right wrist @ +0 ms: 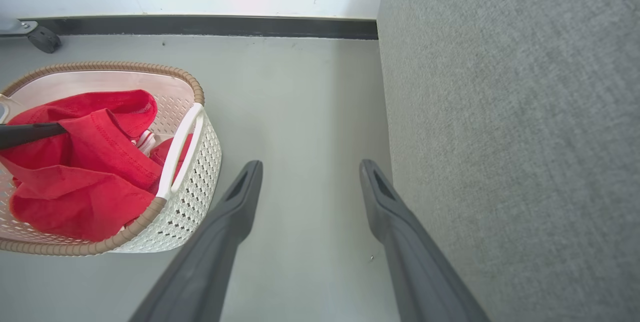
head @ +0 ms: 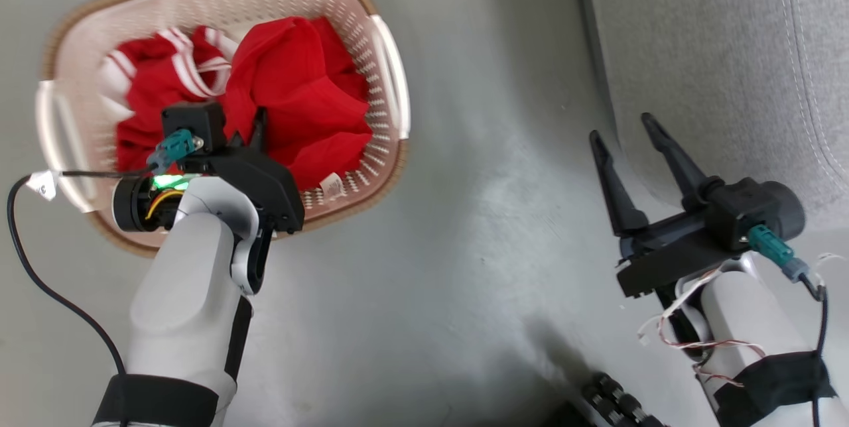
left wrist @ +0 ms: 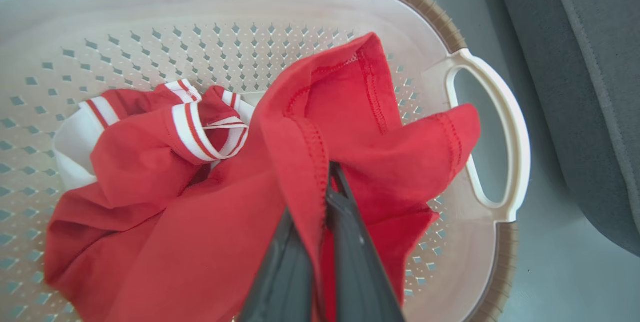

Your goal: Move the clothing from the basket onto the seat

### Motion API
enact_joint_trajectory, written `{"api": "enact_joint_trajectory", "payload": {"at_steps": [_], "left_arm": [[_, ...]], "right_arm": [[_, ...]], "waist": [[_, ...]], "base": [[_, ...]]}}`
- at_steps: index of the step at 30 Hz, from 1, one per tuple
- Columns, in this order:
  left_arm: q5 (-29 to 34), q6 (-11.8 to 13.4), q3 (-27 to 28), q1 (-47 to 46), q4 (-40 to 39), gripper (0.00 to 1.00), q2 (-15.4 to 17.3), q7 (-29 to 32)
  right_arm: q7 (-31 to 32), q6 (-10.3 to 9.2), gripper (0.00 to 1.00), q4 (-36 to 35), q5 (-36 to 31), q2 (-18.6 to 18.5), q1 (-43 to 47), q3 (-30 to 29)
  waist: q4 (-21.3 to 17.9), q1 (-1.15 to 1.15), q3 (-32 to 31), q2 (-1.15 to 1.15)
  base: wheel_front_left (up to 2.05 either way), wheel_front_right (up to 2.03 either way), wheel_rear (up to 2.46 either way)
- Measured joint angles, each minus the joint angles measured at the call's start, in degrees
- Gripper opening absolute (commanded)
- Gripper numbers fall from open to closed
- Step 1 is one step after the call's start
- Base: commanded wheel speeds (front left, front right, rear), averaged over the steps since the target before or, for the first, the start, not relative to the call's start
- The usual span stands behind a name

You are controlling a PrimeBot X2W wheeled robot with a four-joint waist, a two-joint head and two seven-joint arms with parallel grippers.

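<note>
From the head, looking down: finds the basket (head: 391, 69) standing on the grey floor (head: 491, 228) at upper left, with the clothing (head: 298, 89) heaped inside. Shows the left claw (head: 257, 125) dipped into that heap, mostly hidden under its own wrist, so cannot tell the grip from here. Places the right claw (head: 621, 128) well apart at the right, spread wide and empty, tips at the edge of the seat (head: 696, 49), touching nothing red.

From the left wrist: settles the grip. Shows both fingers pressed together on a hemmed fold of the plain red garment (left wrist: 350, 112), with cloth draped over and between them. Reveals also the striped garment (left wrist: 200, 132), red with white banded trim and a white panel, lying beside and partly under the plain one, toward the basket's far wall. Catches a white side handle (left wrist: 515, 127) and, beyond it, a strip of floor and the seat's edge.

From the right wrist: gives the side-on look. Shows the basket's perforated wall and brown rim, the red cloth bunched high inside, and one dark finger of the left claw poking in from the left edge. Shows the spread fingers over bare floor, just beside the seat's grey front, with a dark skirting line (right wrist: 200, 26) farther off.
</note>
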Motion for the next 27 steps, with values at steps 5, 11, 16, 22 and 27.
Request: {"api": "enact_joint_trajectory", "payload": {"at_steps": [5, 11, 16, 22, 27], "left_arm": [[-1.0, -1.9, 0.2, 1.1, -0.5, 0.00, -0.4, -3.4], [-2.6, -3.2, 0.1, 4.2, -2.4, 0.00, -0.9, -8.0], [-3.5, -4.2, -0.2, 6.0, -4.6, 0.00, -1.0, -10.4], [-4.1, -4.9, -1.2, 8.5, -8.2, 0.00, -1.2, -11.0], [-4.6, -5.0, -2.0, 10.9, -11.5, 0.00, -1.3, -11.5]], "right_arm": [[0.0, 0.00, 1.00, 1.0, 0.0, -1.6, 0.0, -1.5], [0.0, 0.00, 1.00, 1.8, 0.0, -3.0, 0.6, -3.4], [0.0, 0.00, 1.00, 2.5, 0.0, -3.4, 2.4, -4.3], [0.0, 0.00, 1.00, 3.3, 0.1, -3.4, 5.2, -4.4], [0.0, 0.00, 1.00, 3.8, 0.1, -3.2, 7.0, -4.2]], "waist": [[2.8, 0.00, -3.4, 0.00], [6.8, 0.00, -8.9, -0.01], [9.2, 0.00, -13.2, -0.01], [11.7, -0.01, -18.4, -0.01], [13.4, -0.01, -22.8, -0.01]], "base": [[0.00, 0.00, 0.00], [0.00, 0.00, 0.00], [0.00, 0.00, 0.00], [0.00, 0.00, 0.00], [0.00, 0.00, 0.00]]}}
